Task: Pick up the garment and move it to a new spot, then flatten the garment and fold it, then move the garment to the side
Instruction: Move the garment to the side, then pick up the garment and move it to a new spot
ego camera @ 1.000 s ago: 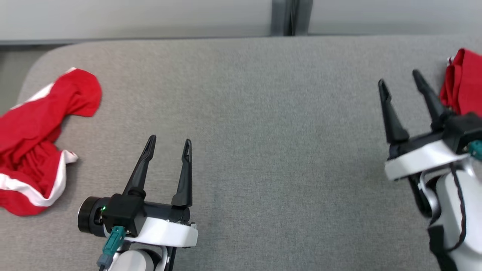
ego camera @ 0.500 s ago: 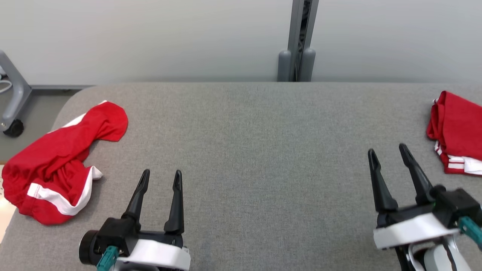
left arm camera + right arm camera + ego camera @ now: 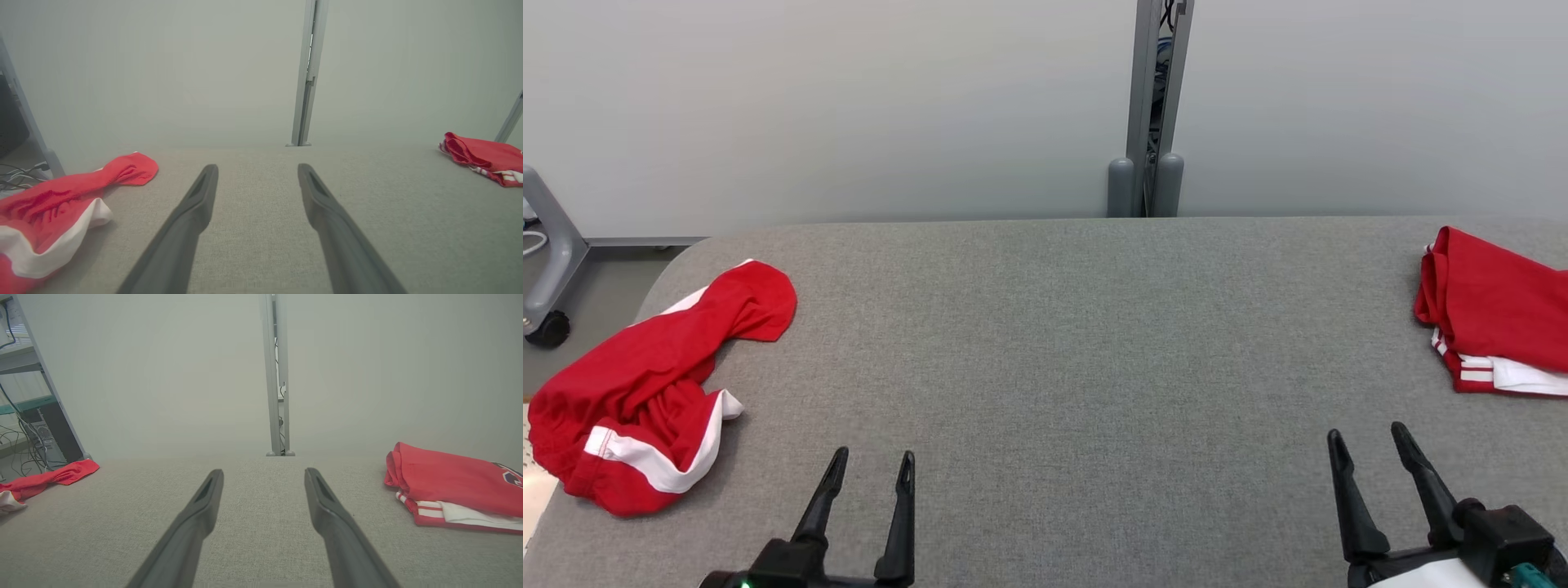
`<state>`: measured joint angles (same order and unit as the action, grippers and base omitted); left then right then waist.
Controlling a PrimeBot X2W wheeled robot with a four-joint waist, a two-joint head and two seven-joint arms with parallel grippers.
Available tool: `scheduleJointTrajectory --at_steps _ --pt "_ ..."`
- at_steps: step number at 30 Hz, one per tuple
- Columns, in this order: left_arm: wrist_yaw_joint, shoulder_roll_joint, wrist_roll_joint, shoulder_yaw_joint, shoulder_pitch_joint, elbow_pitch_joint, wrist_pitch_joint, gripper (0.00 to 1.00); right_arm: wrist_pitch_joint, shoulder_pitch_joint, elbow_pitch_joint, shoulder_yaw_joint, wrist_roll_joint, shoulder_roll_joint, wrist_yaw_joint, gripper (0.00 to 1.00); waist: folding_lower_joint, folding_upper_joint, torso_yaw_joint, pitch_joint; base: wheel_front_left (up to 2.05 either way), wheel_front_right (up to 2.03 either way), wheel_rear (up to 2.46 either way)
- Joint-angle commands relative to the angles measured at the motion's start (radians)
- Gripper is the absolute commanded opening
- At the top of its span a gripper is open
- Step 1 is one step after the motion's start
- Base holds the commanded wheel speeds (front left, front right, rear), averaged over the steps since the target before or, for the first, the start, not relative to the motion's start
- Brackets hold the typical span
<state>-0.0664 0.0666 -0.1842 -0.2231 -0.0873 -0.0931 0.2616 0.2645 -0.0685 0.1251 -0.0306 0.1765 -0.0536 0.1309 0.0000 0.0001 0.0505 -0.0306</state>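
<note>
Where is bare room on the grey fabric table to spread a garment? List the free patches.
The whole middle of the grey fabric-covered table is bare. It is bordered by the crumpled red-and-white garment at left, the folded red-and-white garment at right, and the left gripper and right gripper, both open, at the near edge. Crowded: both table ends.

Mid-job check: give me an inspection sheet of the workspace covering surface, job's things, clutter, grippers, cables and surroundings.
Surface: grey fabric table, flat.
Job's things: crumpled red garment with white trim at the table's left end; folded red garment at the right end.
Clutter: nothing seen.
Grippers: left gripper and right gripper both open, holding nothing, apart from both garments.
Cables: loose cables by the shelving left of the table.
Surroundings: pale wall; grey post behind the table.
</note>
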Motion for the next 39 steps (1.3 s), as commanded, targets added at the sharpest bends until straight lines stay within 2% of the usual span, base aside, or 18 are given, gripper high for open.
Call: scheduleJointTrajectory --at_steps 1,6,15,21,27,39 --pt "0.009 0.002 0.009 0.010 -0.021 -0.020 0.004 1.00 0.000 -0.008 0.010 -0.004 -0.009 0.001 0.000 1.00 0.0000 -0.0001 -0.002 -0.004 0.00 0.00 0.00" --pt "0.029 -0.007 0.003 0.035 -0.032 -0.029 0.004 1.00 0.000 -0.018 0.030 -0.018 -0.028 0.000 0.000 1.00 0.0000 -0.0001 -0.003 -0.015 0.00 0.00 0.00" --pt "0.038 -0.014 0.017 0.049 -0.033 -0.023 0.004 1.00 0.000 -0.020 0.022 -0.018 -0.013 0.001 0.000 1.00 0.0000 -0.0001 0.002 -0.026 0.00 0.00 0.00" --pt "0.017 -0.014 -0.012 0.025 -0.042 -0.017 0.004 1.00 0.000 -0.020 0.027 -0.008 0.009 0.001 0.000 1.00 0.0000 -0.0001 -0.001 -0.031 0.00 0.00 0.00" --pt "0.000 -0.014 -0.014 0.006 -0.036 -0.022 0.004 1.00 0.000 -0.021 0.042 -0.011 -0.020 0.001 0.000 1.00 0.0000 -0.0001 -0.001 -0.033 0.00 0.00 0.00" --pt "-0.008 -0.014 0.005 0.009 -0.039 -0.026 0.004 1.00 0.000 -0.028 0.043 -0.013 -0.022 0.001 0.000 1.00 0.0000 -0.0001 0.005 -0.049 0.00 0.00 0.00"
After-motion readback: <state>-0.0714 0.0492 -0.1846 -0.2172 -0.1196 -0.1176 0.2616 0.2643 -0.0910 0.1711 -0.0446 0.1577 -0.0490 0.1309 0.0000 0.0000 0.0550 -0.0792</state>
